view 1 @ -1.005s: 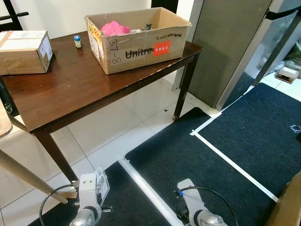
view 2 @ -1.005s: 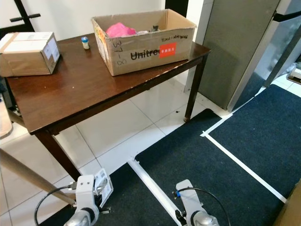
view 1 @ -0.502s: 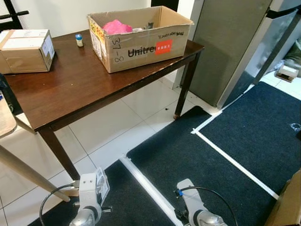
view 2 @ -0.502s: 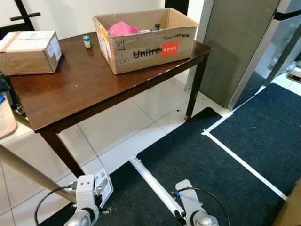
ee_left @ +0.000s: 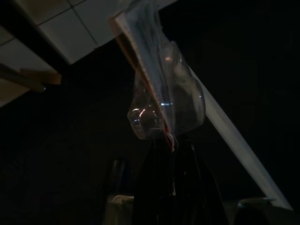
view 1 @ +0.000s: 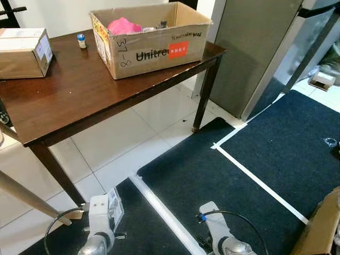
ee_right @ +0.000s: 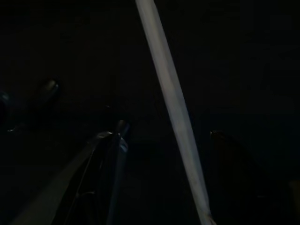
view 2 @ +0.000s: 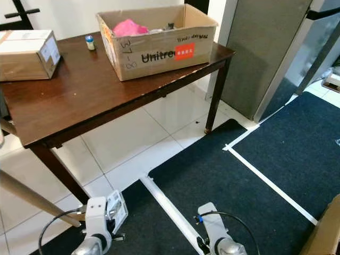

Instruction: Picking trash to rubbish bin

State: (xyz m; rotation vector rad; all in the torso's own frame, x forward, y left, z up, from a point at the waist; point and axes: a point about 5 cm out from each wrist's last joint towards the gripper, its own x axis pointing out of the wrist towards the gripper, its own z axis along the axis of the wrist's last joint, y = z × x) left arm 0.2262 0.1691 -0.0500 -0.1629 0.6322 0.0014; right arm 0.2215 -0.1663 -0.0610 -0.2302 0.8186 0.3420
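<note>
Both my arms just hang low in front of me. My left gripper (ee_left: 171,154) has its black fingers pinched together on a crumpled clear plastic wrapper (ee_left: 164,103). My right arm (view 1: 226,241) sits idle; its wrist view is too dark to read the fingers.

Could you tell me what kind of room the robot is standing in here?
Probably a lived-in home room, perhaps a dining or kitchen corner: a dark wooden table on white tiles, an open cardboard box on it, and a tall grey appliance, possibly a fridge, beside dark carpet.
</note>
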